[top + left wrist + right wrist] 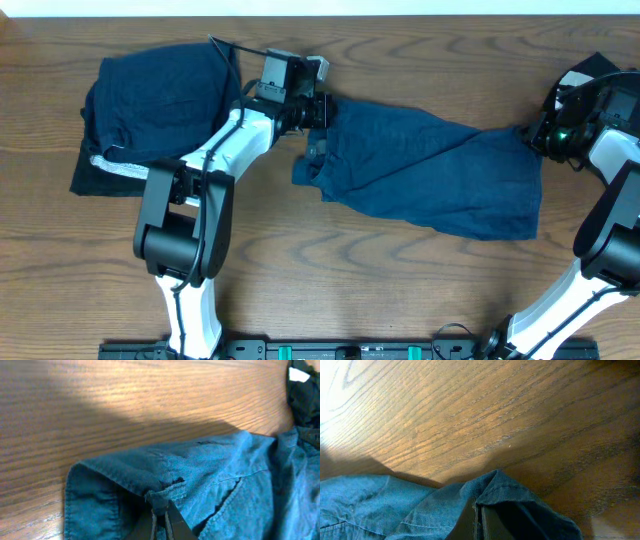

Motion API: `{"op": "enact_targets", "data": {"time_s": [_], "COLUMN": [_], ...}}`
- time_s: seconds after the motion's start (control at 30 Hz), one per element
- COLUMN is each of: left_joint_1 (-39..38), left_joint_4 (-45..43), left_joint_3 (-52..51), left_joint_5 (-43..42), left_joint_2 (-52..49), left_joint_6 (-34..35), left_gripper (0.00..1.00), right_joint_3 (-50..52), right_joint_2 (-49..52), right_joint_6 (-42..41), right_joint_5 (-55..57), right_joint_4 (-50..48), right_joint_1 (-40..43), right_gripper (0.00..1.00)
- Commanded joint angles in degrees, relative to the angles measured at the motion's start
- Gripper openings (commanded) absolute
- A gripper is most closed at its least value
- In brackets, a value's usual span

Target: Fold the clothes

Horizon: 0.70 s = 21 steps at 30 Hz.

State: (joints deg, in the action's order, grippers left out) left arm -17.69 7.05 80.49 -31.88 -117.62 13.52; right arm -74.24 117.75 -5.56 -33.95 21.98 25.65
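A navy-blue garment of the clothes lies spread across the middle of the wooden table. My left gripper is at its upper left edge, shut on a fold of the blue fabric; in the left wrist view its fingertips pinch the cloth. My right gripper is at the garment's upper right corner. In the right wrist view the gripper is shut on the stitched hem, with more of the cloth trailing off to the left.
A pile of dark navy clothes sits at the back left, on a black piece with white marks. Another black cloth lies at the far right behind my right arm. The table's back edge runs close behind.
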Motion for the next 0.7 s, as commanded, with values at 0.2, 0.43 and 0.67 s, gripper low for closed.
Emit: {"op": "enact_targets", "data": {"time_s": [0.2,0.43,0.67], "left_joint_1": [0.81,0.96,0.96], "left_joint_4": [-0.11,1.64,6.97], "left_joint_3": [0.76,0.76,0.76], "left_joint_5": [-0.68,-0.68,-0.48], "left_joint_2": [12.83,26.10,37.46], "left_joint_6": [-0.57,-0.98,-0.98], "left_gripper": [0.06,0.06,0.06], "right_joint_3": [-0.50,-0.50,-0.50], "right_joint_2": [-8.94,-25.79,-42.23], "right_joint_6": [2.38,2.43,1.01], "right_joint_5": [-10.14,-9.99,-9.53], "right_joint_4": [1.64,7.98,13.20], "right_joint_1": [2.27,2.36,2.36], "right_gripper": [0.01,0.01,0.01]}}
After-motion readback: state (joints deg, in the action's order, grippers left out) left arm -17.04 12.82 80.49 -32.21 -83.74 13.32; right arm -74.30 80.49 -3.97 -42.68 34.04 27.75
